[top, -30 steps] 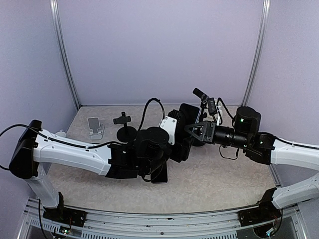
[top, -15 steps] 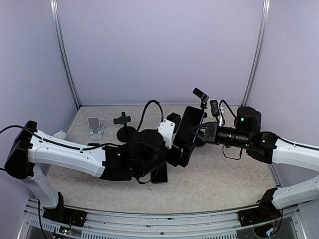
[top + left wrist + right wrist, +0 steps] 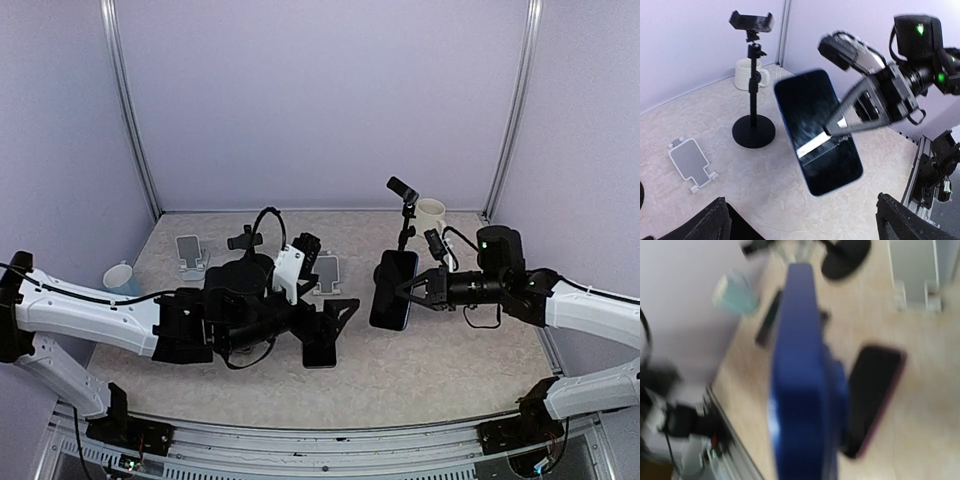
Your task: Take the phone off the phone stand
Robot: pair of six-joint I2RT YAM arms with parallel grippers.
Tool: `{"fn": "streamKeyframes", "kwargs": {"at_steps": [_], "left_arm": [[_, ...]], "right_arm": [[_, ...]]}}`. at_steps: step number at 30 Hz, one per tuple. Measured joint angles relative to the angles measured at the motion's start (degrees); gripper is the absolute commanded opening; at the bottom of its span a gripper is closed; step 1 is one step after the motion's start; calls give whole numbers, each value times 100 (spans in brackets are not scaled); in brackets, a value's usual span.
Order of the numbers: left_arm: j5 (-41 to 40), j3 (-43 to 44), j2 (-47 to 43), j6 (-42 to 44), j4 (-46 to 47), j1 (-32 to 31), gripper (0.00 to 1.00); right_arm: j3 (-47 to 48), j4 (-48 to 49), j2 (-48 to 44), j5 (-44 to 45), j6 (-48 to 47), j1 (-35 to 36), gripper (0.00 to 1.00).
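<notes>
Well to the left of the tall phone stand [image 3: 404, 222], the left gripper [image 3: 338, 318] hangs with its fingers spread wide, grasping nothing. Just in front of the stand, clear of its clamp, the dark phone [image 3: 392, 290] is off the table, pinched by the right gripper [image 3: 411, 290], whose fingers are clenched on it.

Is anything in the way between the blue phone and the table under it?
Nothing visible is. The right hand holds the blue phone in the air over the beige table; a flat black phone with a reddish edge lies off to its side.
</notes>
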Motion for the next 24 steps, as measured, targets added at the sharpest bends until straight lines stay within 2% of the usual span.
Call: {"fn": "streamKeyframes", "kwargs": {"at_steps": [4, 9, 17, 24], "left_arm": [[140, -120, -450, -157, -66, 450, 99], [321, -225, -811, -282, -136, 907, 99], [573, -225, -824, -319, -236, 992, 99], [586, -291, -824, -332, -229, 1008, 99]], "right_arm": [[-144, -437, 190, -409, -267, -120, 0], [-144, -638, 846, -870, -667, -544, 0], [367, -1290, 2326, -1484, -1635, -1130, 0], [697, -1397, 3027, -1775, -1993, -1412, 0]]}}
